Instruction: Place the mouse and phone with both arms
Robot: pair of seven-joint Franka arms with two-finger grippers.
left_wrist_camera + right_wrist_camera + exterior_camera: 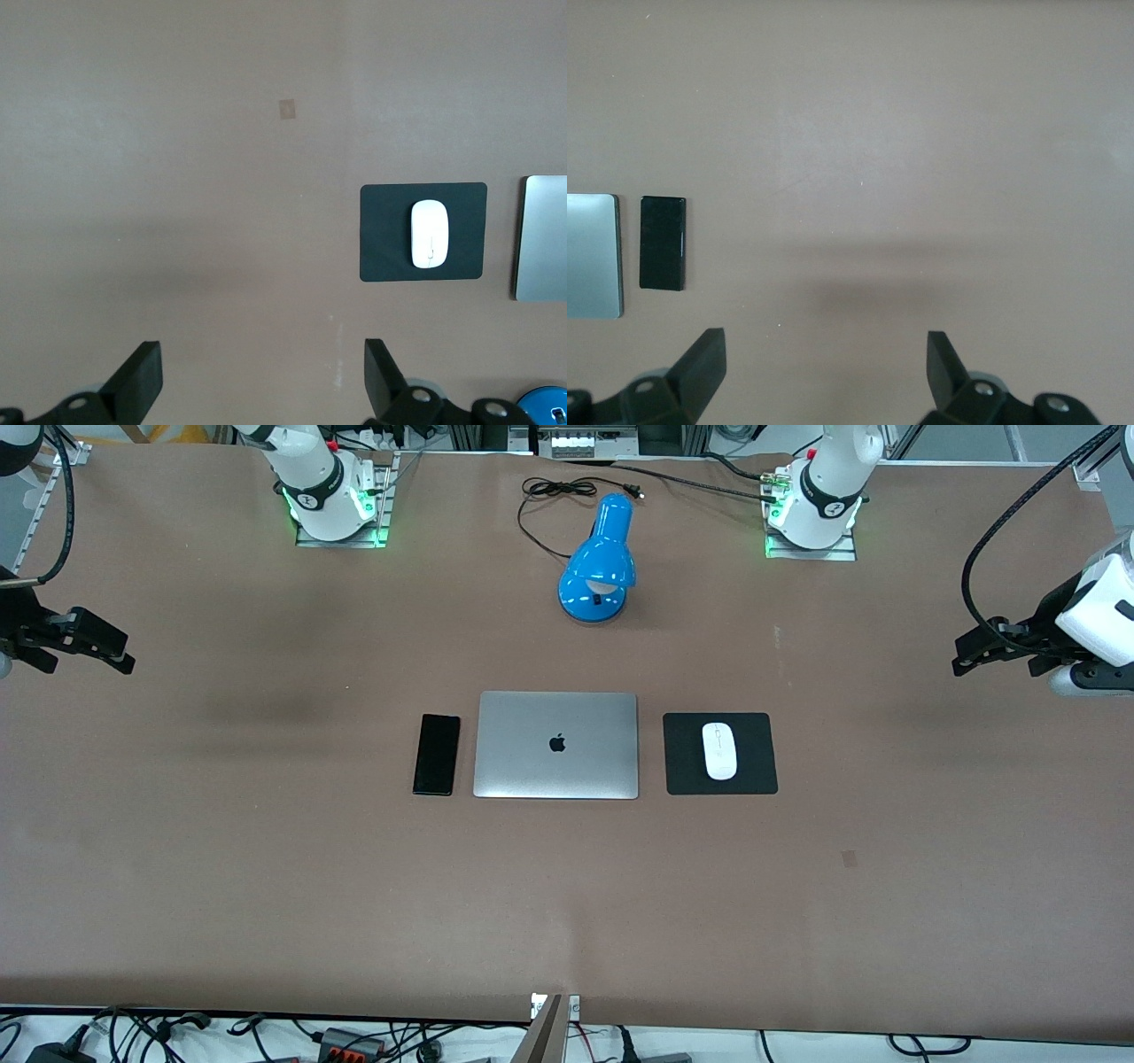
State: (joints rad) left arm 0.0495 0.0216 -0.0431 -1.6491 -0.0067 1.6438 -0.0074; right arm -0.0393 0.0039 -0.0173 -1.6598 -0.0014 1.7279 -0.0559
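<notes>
The white mouse [719,750] lies on a black square pad [719,754] beside the closed silver laptop [556,745], toward the left arm's end. It also shows in the left wrist view [429,234]. The black phone [437,754] lies flat beside the laptop, toward the right arm's end, and shows in the right wrist view [662,243]. My left gripper [966,657] hangs open and empty over bare table at its own end of the table [263,372]. My right gripper [120,657] hangs open and empty over bare table at its end [827,365].
A blue desk lamp [600,565] with a black cord [554,491] stands farther from the front camera than the laptop, between the two arm bases. A small tape mark [849,857] lies nearer the camera than the pad.
</notes>
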